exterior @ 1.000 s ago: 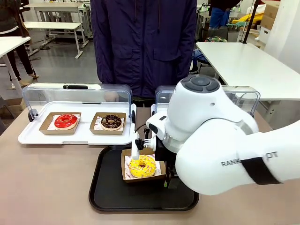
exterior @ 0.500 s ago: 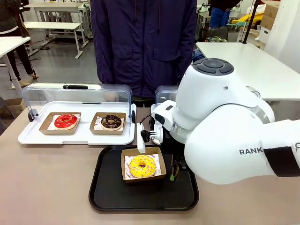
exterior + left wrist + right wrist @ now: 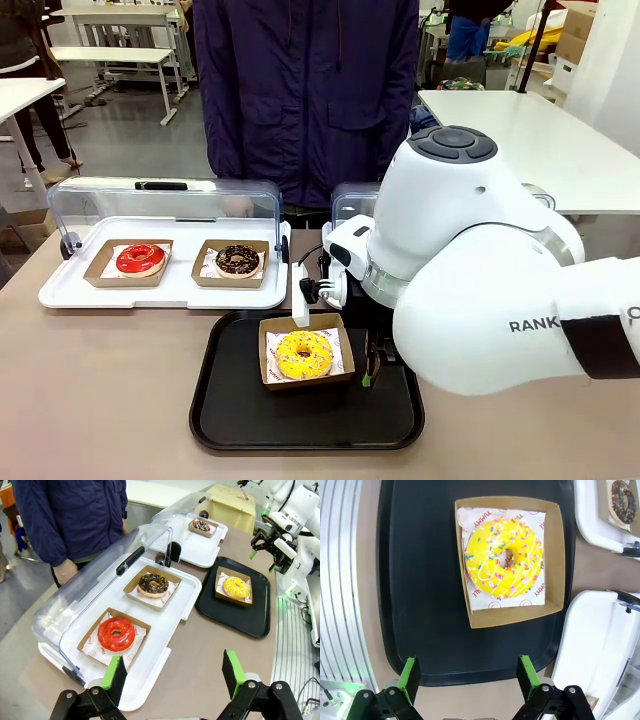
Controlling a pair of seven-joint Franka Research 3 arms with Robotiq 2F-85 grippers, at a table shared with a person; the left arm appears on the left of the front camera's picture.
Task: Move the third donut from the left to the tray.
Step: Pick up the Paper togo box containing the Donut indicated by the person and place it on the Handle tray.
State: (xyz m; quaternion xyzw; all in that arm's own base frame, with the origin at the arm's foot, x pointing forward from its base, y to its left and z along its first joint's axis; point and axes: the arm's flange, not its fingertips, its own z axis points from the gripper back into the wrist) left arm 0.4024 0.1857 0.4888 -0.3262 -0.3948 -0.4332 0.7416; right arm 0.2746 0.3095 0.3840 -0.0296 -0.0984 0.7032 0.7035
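Right gripper [image 3: 467, 677] stands released beside the yellow donut [image 3: 503, 559], which I judge delivered, resting on the black tray [image 3: 420, 580].

A brown table [image 3: 100, 390] carries the things. On it, near its middle, lies a black tray [image 3: 230, 400], and in the tray sits a yellow donut [image 3: 304, 356] in its cardboard square. Just left of the tray and farther back lies a white tray [image 3: 160, 293] with its clear lid raised. A second white tray [image 3: 202, 555] lies farther along, beside the black one.
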